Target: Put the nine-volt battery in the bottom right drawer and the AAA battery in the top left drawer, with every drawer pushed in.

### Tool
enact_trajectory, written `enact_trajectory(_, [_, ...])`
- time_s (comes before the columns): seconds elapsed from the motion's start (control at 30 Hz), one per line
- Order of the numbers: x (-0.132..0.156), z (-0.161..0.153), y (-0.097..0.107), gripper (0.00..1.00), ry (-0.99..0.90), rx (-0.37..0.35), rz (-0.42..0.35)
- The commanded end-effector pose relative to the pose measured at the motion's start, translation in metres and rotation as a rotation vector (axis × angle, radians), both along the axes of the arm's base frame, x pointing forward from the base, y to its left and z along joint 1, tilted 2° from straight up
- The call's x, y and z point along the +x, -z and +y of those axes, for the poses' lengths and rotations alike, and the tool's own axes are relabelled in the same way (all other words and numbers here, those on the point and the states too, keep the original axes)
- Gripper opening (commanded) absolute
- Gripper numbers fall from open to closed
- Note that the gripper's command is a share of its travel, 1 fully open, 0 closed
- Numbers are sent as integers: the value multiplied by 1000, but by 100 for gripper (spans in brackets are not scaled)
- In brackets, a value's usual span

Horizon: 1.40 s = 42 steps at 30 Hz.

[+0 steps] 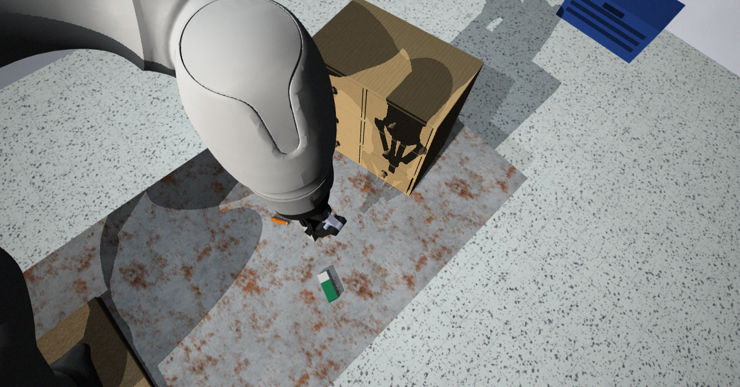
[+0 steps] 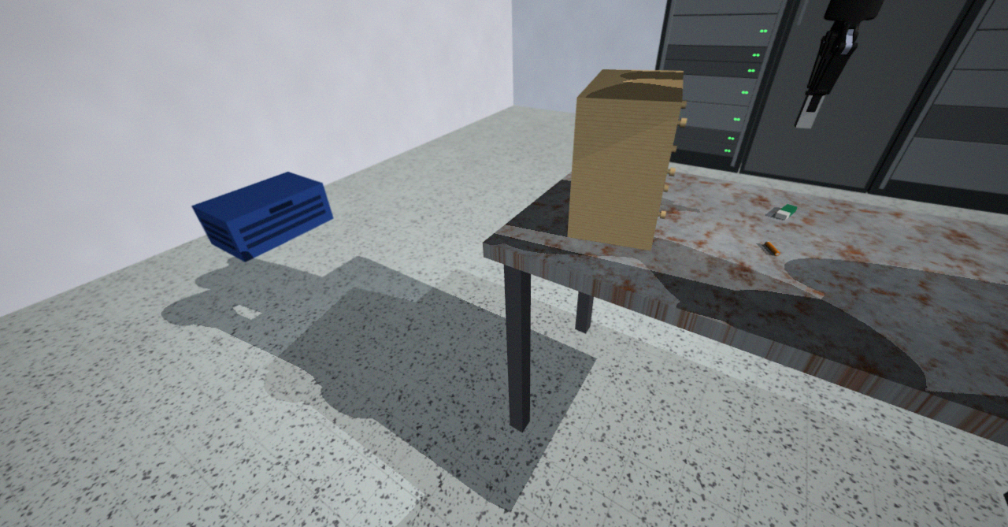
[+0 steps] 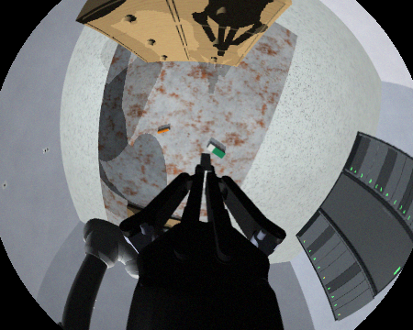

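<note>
The wooden chest [image 1: 349,139] [image 2: 620,164] [image 3: 157,29] stands upright at the table's end; no drawer visibly stands out. The top view hides part of its left column behind the arm, and the wrist view cuts off its top. A small orange cylinder, seemingly the AAA battery [image 1: 279,221] [image 2: 772,248] [image 3: 163,130], lies on the table in front of the chest. I cannot make out a nine-volt battery in any view. My gripper [image 2: 808,112] [image 3: 205,160] is shut and empty, pointing down high above the table, out in front of the chest.
A green and white block [image 1: 329,289] [image 2: 788,209] [image 3: 218,152] lies on the table [image 2: 880,235], farther from the chest than the orange cylinder. A brown wooden object [image 1: 67,327] is at the lower left. A blue box [image 1: 621,17] [image 2: 264,213] is beyond the chest, off the table.
</note>
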State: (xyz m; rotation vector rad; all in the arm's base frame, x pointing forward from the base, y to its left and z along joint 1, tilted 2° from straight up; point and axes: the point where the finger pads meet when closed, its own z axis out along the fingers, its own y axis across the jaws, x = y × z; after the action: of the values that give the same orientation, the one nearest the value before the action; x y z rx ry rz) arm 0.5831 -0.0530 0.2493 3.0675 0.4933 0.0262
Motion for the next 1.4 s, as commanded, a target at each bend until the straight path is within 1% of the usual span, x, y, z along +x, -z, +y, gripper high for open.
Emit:
enact_trajectory(0.0, [-1,0,-1,0,0,-3,11])
enact_trajectory(0.63, [-1,2,-3,0,1,-5,17])
enact_trajectory(0.67, [-2,12,-11,0,1,-5,17])
enact_trajectory(0.7, [-3,33,-27,0,1,-5,17])
enact_trajectory(0.73, [-7,60,-49,0,1,-5,17])
enact_trajectory(0.8, [-7,62,-51,0,1,-5,17])
enact_trajectory(0.83, [-13,88,-72,0,1,-5,17])
enact_trajectory(0.87, [-14,93,-77,0,1,-5,17])
enact_trajectory(0.9, [-14,93,-77,0,1,-5,17])
enact_trajectory(0.93, [-23,119,-98,0,1,-5,16])
enact_trajectory(1.0, [-23,121,-100,0,1,-5,16])
enact_trajectory(1.03, [-31,141,-117,0,0,-5,16])
enact_trajectory(1.07, [-31,141,-117,0,0,-5,16])
enact_trajectory(1.1, [-36,150,-125,0,0,-5,16])
enact_trajectory(1.37, [-36,152,-126,0,0,-4,14])
